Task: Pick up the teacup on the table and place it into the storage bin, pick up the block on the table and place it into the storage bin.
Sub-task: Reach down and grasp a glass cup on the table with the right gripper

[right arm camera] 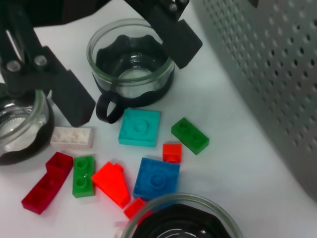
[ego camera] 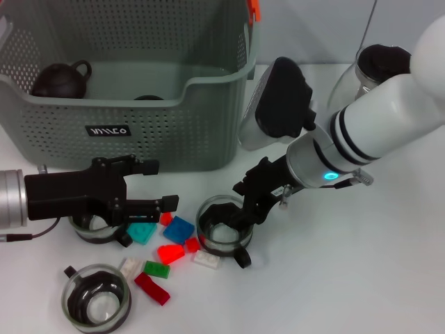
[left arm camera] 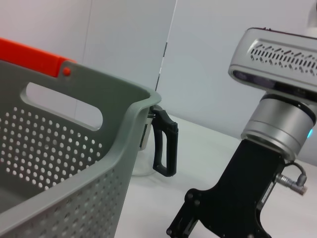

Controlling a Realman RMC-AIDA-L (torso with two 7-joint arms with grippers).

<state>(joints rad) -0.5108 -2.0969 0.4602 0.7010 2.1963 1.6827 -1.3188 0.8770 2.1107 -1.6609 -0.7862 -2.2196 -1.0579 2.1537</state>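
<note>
The storage bin (ego camera: 139, 132) stands at the back left, grey-green and perforated, with a dark teapot (ego camera: 61, 80) inside. A glass teacup (ego camera: 222, 226) with a black liner sits mid-table, and my right gripper (ego camera: 245, 212) is down at its right rim. My left gripper (ego camera: 154, 186) is open, raised above a second teacup (ego camera: 90, 228) and a teal block (ego camera: 141, 232). In the right wrist view its black fingers (right arm camera: 171, 32) flank that teacup (right arm camera: 131, 64). A third teacup (ego camera: 97, 298) stands front left. Loose blocks lie between the cups: blue (ego camera: 179, 229), orange-red (ego camera: 170, 252), white (ego camera: 206, 259), green (ego camera: 156, 269), dark red (ego camera: 151, 289).
A glass pot (ego camera: 375, 66) with a dark lid stands at the back right, behind my right arm. In the left wrist view a glass jug with a black handle (left arm camera: 164, 148) stands just past the bin's corner (left arm camera: 133, 114). Bare white table extends to the front right.
</note>
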